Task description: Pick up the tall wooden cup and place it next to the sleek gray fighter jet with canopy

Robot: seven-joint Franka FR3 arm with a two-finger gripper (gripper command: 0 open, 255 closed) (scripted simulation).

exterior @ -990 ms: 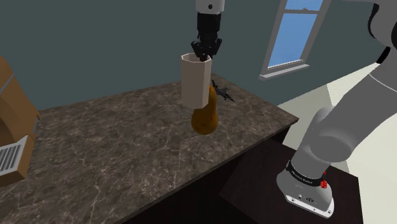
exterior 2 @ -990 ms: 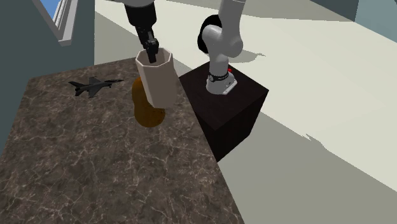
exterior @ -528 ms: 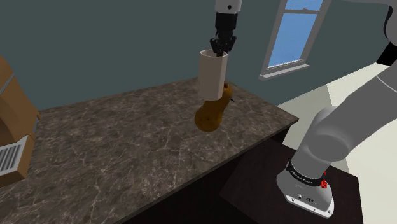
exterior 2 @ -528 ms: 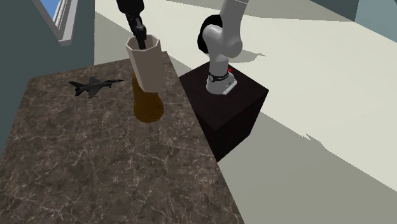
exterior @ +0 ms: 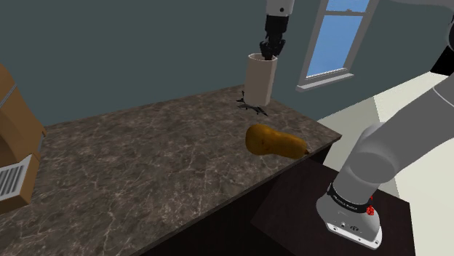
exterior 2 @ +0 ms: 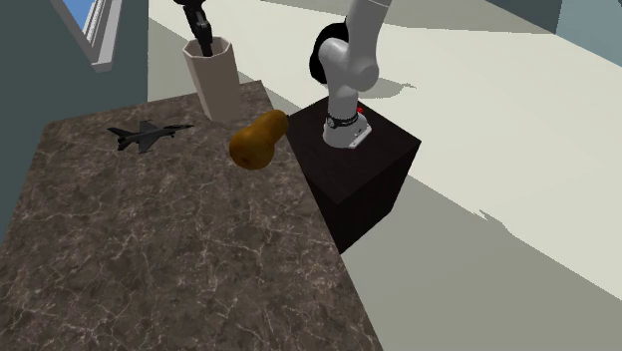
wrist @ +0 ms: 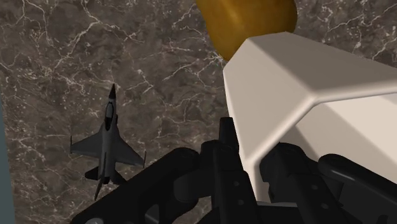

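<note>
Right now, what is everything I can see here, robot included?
cup: one, pale beige, tall and faceted, held at its rim close to the jet.
jet: one, dark grey, flat on the table.
gourd-shaped thing: one, orange-brown, on its side near the table's edge.
table: one, dark brown marble.
cardboard box: one, brown, shoulder view's left edge.
window: one, white-framed, in the teal wall.
stand: one, dark box, beside the table.
arm: one, white.
fingers: two, black, clasping the cup's wall.
</note>
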